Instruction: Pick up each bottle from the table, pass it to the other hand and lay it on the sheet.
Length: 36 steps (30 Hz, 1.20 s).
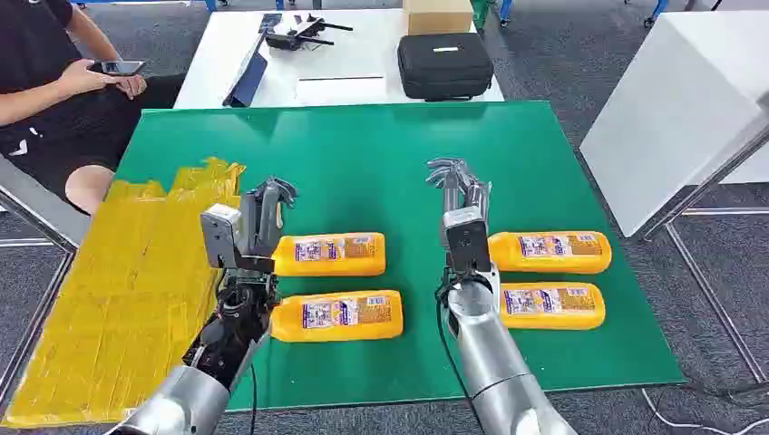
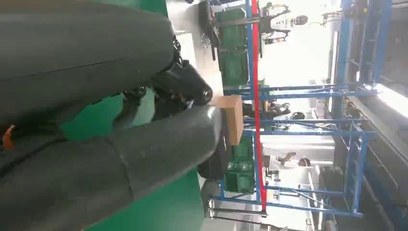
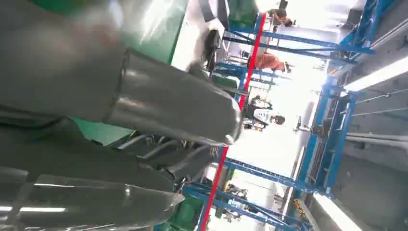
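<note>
Several orange bottles with printed labels lie flat on the green table. Two are in the middle, one behind the other, and two more lie to the right, one behind the other. The yellow sheet covers the table's left end. My left hand is raised just left of the middle pair, fingers pointing up and holding nothing. Between the two pairs my right hand stands upright with its fingers apart and empty.
A person sits at the far left holding a phone. Behind the green table a white table carries a black case, a cardboard box and a dark device. A white panel stands to the right.
</note>
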Tool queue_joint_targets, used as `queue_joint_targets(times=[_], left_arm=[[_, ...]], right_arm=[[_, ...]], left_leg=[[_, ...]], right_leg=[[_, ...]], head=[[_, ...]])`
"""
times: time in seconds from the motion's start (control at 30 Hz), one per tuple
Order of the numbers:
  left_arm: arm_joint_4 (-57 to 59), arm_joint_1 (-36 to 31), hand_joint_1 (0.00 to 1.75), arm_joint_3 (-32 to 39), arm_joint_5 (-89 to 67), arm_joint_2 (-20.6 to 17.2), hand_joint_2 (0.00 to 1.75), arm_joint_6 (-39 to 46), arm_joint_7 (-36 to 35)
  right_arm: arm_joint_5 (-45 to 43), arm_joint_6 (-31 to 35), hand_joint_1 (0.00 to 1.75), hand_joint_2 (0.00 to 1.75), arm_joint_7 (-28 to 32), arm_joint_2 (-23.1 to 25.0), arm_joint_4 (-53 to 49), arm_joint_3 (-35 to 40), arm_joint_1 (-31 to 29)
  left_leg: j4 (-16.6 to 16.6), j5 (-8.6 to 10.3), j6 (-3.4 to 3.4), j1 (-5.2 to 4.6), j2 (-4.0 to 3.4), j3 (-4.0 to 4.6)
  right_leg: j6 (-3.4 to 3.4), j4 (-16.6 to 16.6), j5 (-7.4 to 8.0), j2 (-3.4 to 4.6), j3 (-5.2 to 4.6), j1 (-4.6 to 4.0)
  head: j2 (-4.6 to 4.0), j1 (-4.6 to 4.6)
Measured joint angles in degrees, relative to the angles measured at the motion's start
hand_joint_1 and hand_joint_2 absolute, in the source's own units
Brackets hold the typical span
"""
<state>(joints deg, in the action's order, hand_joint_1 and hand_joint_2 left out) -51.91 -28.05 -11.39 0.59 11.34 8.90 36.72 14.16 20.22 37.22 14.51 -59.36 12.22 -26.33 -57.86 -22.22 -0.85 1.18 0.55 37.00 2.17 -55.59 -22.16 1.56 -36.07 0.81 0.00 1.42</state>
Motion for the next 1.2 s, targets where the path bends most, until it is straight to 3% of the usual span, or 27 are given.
queue_joint_targets(times=[0.17,0.23,0.3,0.4,0.7,0.73,0.8,0.83,1.2], left_arm=[[-0.07,0.47,1.75,0.0,0.0,-0.04,0.0,0.2,-1.23],[-4.14,7.99,1.75,0.66,0.68,-1.55,0.0,-0.57,-2.01],[-7.27,16.13,1.75,1.62,0.74,-2.62,0.0,-2.86,1.79],[-10.55,23.66,1.75,3.49,-0.45,-4.02,0.0,-4.17,2.71],[-14.42,27.23,1.75,5.84,-1.84,-4.26,0.0,-4.39,0.86],[-14.82,27.51,1.47,5.84,-1.99,-4.26,0.0,-4.39,0.81],[-15.8,28.12,1.47,6.03,-2.4,-4.28,0.0,-4.37,0.7],[-16.28,28.38,0.0,6.23,-2.71,-4.26,0.0,-4.26,0.48],[-19.26,29.43,0.0,6.64,-3.61,-4.17,0.0,-5.03,-1.33]], right_arm=[[-1.3,-1.45,1.75,0.0,-1.54,-0.04,-0.02,0.0,0.48],[-7.48,-8.31,1.75,0.0,-4.38,-1.73,-2.92,-0.24,7.33],[-11.17,-12.67,1.75,0.0,0.41,-3.97,-4.26,-0.98,14.76],[-11.46,-13.9,1.75,0.0,2.36,-6.69,-4.83,-2.25,22.25],[-10.56,-14.34,1.75,0.0,0.77,-7.08,-5.84,-2.27,24.0],[-10.54,-14.51,1.75,0.0,0.66,-7.1,-6.03,-2.27,24.11],[-10.36,-14.86,1.75,0.0,0.37,-7.13,-6.6,-2.27,24.34],[-10.1,-14.91,0.0,0.0,0.37,-7.13,-6.9,-2.27,24.43],[-9.2,-14.93,0.0,0.0,1.09,-7.15,-10.25,-2.21,25.7]], left_leg=[[0.0,-0.03,0.0,0.0,0.0,-0.03],[0.03,-0.64,0.02,0.0,-0.01,-0.72],[0.03,-1.16,-0.03,-0.02,0.01,-1.49],[-0.01,-1.15,-0.05,-0.1,0.09,-0.91],[0.01,-1.06,-0.14,-0.11,0.0,-0.97],[0.01,-1.05,-0.14,-0.11,0.0,-0.97],[0.01,-1.01,-0.19,-0.14,0.0,-0.97],[0.01,-1.0,-0.19,-0.15,0.01,-0.97],[0.01,-1.0,-0.19,-0.18,0.01,-0.96]], right_leg=[[-0.01,0.02,-0.02,0.0,0.04,0.0],[0.01,0.1,-0.48,0.03,0.66,-0.01],[0.15,0.09,-1.06,0.03,1.5,0.0],[0.15,0.06,-1.05,-0.05,0.94,0.08],[0.13,0.07,-0.98,0.05,0.94,0.11],[0.14,0.07,-0.96,0.05,0.93,0.11],[0.15,0.07,-0.95,0.05,0.94,0.13],[0.15,0.07,-0.95,0.04,0.94,0.14],[0.16,0.07,-0.95,0.04,0.94,0.17]], head=[[0.0,0.0],[0.0,0.07],[0.0,0.0],[0.0,-0.04],[0.0,0.0],[0.0,0.0],[0.0,0.02],[0.0,0.0],[0.0,0.0]])
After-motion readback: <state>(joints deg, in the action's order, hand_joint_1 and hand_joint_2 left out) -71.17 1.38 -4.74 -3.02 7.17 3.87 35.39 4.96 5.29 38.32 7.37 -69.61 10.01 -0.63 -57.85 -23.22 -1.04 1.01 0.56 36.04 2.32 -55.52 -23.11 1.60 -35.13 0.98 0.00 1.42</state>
